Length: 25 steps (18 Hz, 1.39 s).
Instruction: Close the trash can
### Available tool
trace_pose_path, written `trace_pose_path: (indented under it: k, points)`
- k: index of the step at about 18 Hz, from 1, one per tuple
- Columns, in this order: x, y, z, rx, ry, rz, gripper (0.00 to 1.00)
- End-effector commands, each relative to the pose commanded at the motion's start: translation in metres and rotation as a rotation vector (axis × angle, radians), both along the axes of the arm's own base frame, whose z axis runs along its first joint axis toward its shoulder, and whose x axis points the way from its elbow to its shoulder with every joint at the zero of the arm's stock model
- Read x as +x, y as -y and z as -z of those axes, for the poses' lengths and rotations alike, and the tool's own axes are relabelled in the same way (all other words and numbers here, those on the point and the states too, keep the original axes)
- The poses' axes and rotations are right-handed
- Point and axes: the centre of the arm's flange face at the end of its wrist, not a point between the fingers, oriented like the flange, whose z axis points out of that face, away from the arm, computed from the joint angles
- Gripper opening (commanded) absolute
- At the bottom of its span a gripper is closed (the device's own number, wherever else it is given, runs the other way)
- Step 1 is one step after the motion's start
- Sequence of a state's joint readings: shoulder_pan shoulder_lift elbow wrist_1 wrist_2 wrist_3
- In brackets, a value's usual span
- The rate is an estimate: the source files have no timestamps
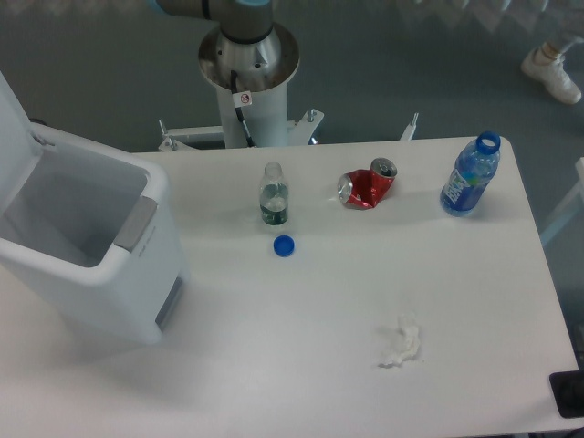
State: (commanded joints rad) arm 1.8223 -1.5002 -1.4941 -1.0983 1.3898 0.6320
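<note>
You can't see the gripper, only the arm base (248,64) at top centre, so no jaw read. Trash can (91,260) sits at frame left, lid (11,123) up, open.

White table (301,365) bearing trash can (91,251) at left edge, 2 bottles (274,194) (470,175), crushed can (367,186), blue cap (284,245), tissue wad (401,341).
</note>
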Motion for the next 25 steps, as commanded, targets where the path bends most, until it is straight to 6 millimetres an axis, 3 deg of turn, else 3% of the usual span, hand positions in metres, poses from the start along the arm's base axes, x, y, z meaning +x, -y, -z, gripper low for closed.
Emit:
trace_pose_path:
  k: [11,19,25]
  points:
    - [-0.054,0.007,-0.006,0.012,0.006,-0.121,0.0]
    - [-0.084,0.007,0.021,-0.037,0.022,-0.176,0.0]
    - [-0.109,0.006,0.03,-0.051,0.031,-0.221,0.0]
